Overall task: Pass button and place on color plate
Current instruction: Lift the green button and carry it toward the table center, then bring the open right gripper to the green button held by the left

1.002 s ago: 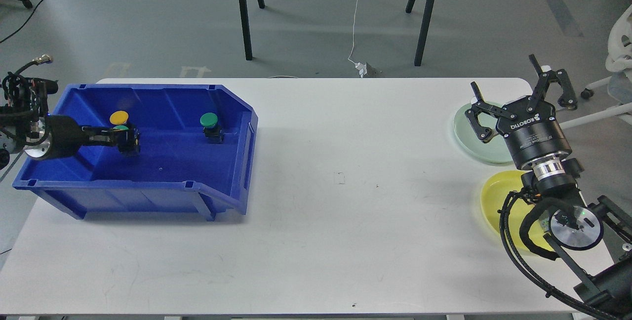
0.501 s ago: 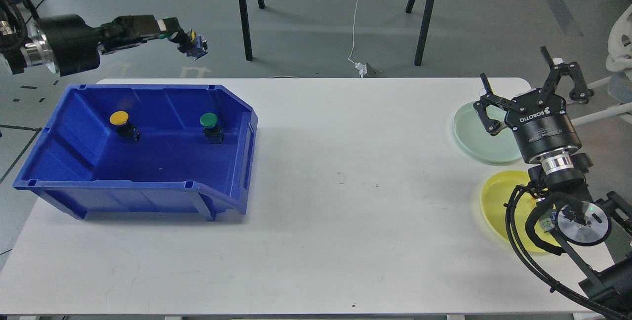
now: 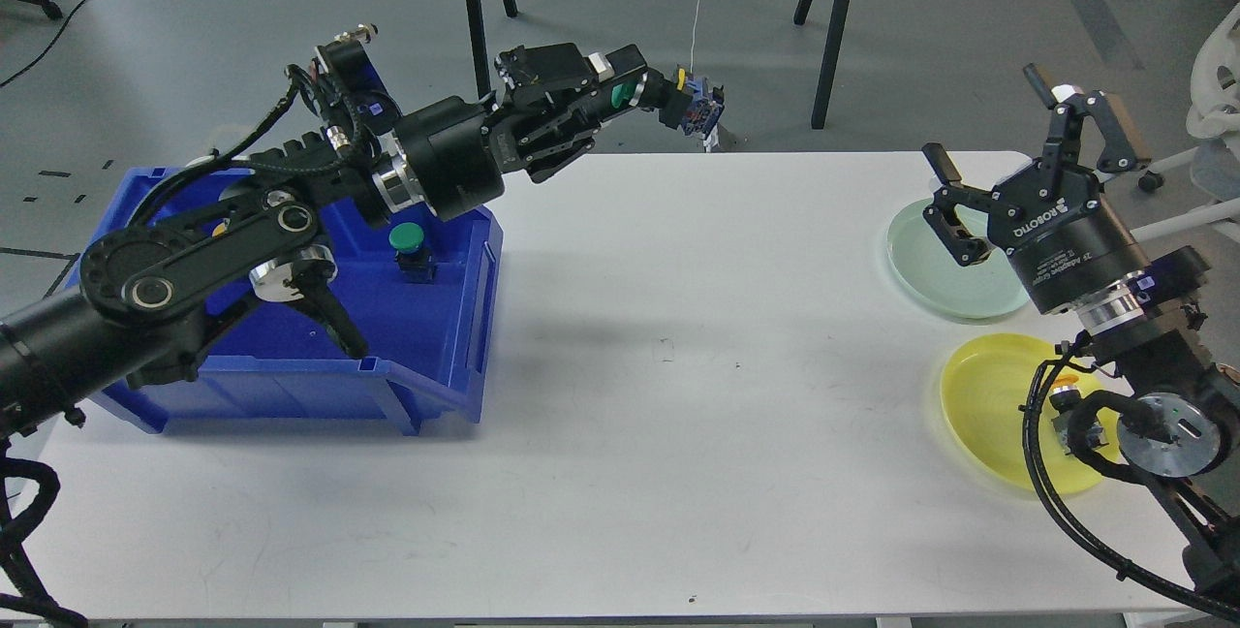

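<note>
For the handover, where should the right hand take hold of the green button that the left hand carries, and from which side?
Probably by the dark body with its blue end: it sticks out free toward the right, while the left hand covers the green cap. The open right hand should come from the right, fingers either side of the body.

The left arm reaches toward the far edge, its gripper (image 3: 635,90) with jaws clamped. The right gripper (image 3: 1007,158) hovers near the far right corner, jaws spread.

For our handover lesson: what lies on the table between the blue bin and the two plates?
In the head view, the white table between the blue bin and the green plate and yellow plate is bare.
</note>
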Available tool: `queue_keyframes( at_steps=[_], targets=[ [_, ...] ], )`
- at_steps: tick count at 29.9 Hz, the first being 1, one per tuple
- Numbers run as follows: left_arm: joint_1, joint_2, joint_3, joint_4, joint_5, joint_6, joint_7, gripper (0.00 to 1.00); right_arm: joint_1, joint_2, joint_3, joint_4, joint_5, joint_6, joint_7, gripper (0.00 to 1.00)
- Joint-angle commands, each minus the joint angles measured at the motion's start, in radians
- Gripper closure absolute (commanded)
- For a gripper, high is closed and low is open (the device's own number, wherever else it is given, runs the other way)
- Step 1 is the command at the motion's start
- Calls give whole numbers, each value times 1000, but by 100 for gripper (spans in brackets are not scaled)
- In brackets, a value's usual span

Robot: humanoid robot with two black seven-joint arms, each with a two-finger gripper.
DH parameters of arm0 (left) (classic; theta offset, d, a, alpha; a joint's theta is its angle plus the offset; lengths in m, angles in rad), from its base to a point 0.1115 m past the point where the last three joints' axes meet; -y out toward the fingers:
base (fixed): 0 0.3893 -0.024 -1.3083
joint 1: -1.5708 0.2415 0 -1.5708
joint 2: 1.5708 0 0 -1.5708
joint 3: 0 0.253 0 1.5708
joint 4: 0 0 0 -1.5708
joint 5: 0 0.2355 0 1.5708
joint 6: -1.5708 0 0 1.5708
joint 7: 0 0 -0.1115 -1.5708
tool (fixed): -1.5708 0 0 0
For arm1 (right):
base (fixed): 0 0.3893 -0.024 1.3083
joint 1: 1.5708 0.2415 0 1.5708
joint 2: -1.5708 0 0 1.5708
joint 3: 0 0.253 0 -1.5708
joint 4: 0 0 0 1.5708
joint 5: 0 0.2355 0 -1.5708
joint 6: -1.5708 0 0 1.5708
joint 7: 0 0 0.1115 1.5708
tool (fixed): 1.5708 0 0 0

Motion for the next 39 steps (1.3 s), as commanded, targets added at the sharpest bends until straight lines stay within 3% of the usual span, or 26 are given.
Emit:
queue_keyframes(
  at_steps=[1,7,17,31,39],
  targets=[
    [10,-26,2,4,1,13,0,73,15,1,-76,13,-83,28,2,2],
    [28,-40,5,12,3,31,0,72,90,24,-173,13,-83,34,3,2],
    [30,-49,5,21,3,31,0,72,193,165,-266,-39,-78,23,5,3],
    [31,-49,4,21,3,33,0,72,257,249,-268,-142,-77,20,16,5],
    [34,-49,4,25,3,33,0,72,265,268,-269,-156,-77,19,16,13]
  ],
)
